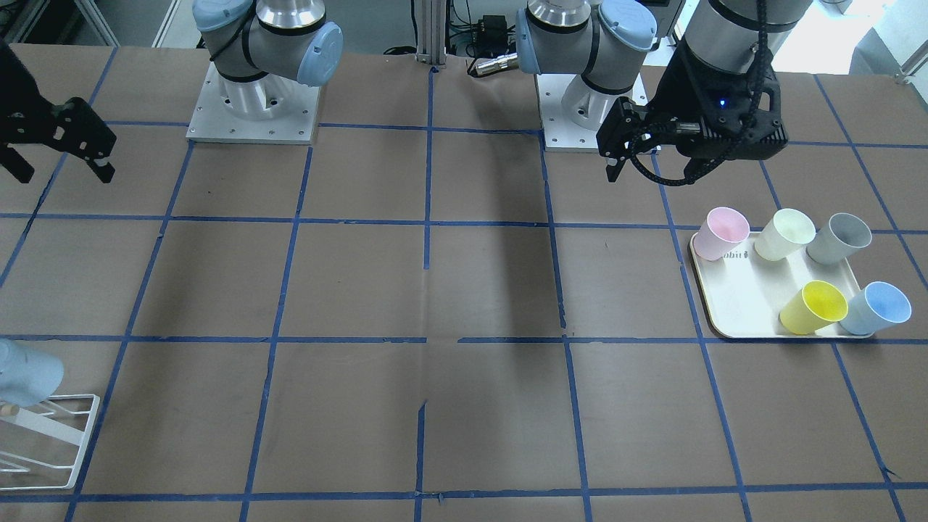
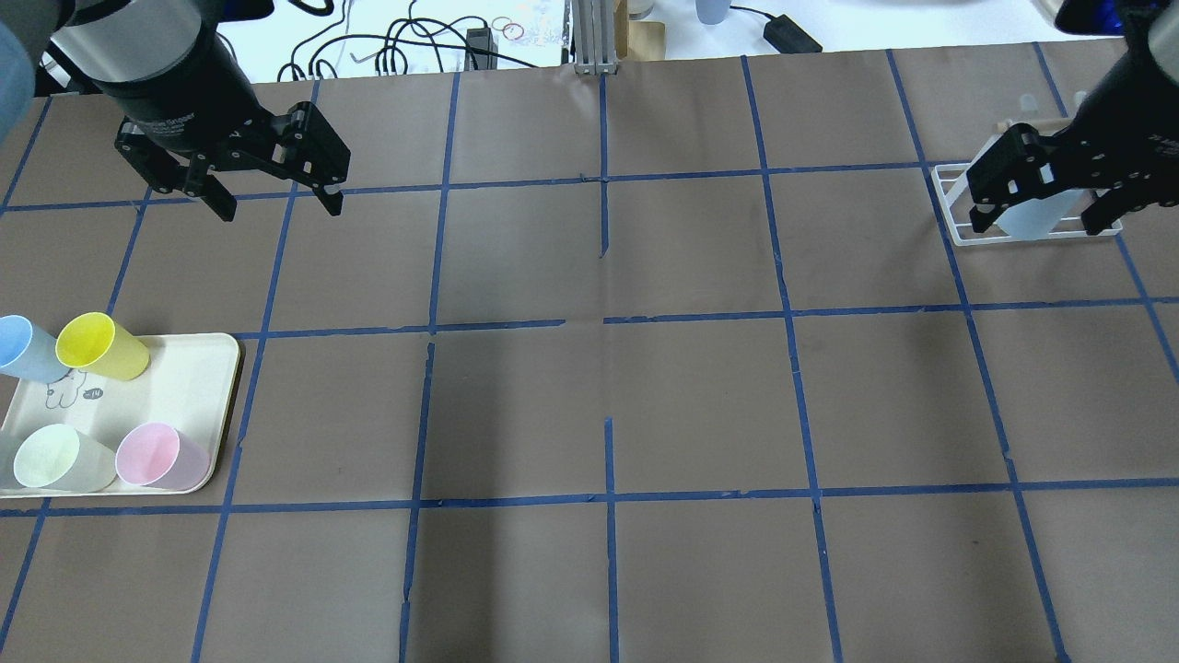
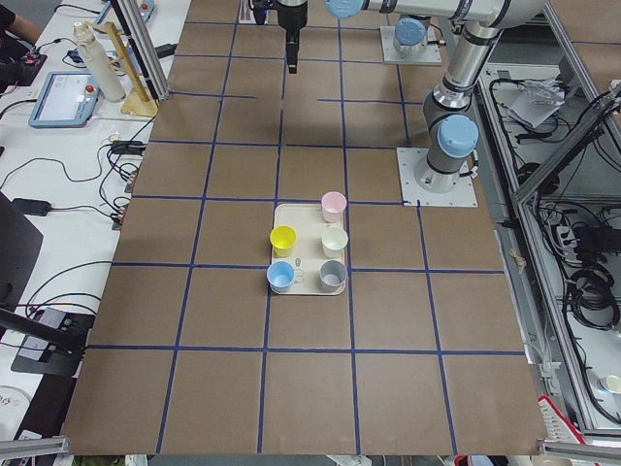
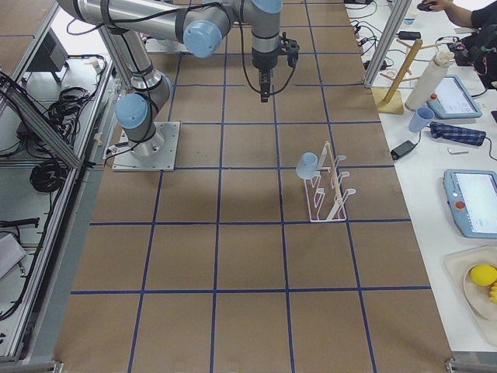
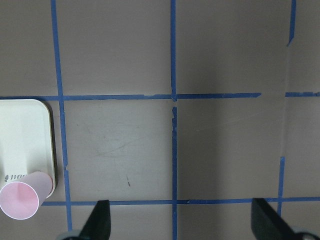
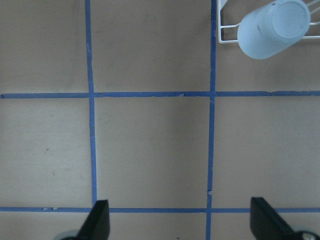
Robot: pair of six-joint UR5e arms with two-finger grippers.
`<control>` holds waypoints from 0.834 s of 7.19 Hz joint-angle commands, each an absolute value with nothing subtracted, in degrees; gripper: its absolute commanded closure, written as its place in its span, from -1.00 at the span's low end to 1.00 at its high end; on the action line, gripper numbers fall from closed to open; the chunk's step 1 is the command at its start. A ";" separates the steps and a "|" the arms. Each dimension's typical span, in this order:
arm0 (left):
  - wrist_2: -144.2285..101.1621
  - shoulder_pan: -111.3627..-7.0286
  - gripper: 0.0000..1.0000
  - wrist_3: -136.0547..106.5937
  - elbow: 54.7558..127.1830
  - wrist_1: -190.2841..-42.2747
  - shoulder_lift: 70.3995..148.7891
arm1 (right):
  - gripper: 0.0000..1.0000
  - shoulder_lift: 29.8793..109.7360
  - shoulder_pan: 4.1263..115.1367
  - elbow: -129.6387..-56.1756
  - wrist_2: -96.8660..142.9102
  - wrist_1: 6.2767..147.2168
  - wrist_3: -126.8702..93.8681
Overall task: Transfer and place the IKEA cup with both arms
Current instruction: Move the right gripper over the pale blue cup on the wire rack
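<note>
Brown table point(image 2: 700, 405): pale blue IKEA cup point(image 6: 272, 27) inverted on rack point(image 4: 326, 194)

Bright, even overhead light; soft broad shadows band the table point(image 1: 464, 290); all views sharp.

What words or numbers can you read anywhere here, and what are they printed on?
"obit", roughly: printed on the cream tray, beside the pink cup.
White lettering on the left arm, on its black wrist: too blurred to read.
Small mark by the tray's drawing: too small to read.
Nothing else legible.
</note>
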State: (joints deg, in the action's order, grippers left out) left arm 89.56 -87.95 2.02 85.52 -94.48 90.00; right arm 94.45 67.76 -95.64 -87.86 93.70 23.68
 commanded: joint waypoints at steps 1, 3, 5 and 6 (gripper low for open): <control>89.56 -87.98 -1.00 2.02 85.52 -94.48 90.00 | -1.00 91.33 64.87 -95.62 -87.98 98.24 31.78; 89.47 -87.98 -1.00 2.02 85.52 -94.48 90.00 | -1.00 87.82 62.85 -95.62 -87.72 103.33 36.11; 89.47 -87.98 -1.00 2.02 85.52 -94.48 90.00 | -1.00 83.96 62.58 -95.62 -87.80 109.13 41.90; 89.56 -87.98 -1.00 2.02 85.52 -94.48 90.00 | -1.00 82.37 61.97 -95.62 -87.72 112.21 43.14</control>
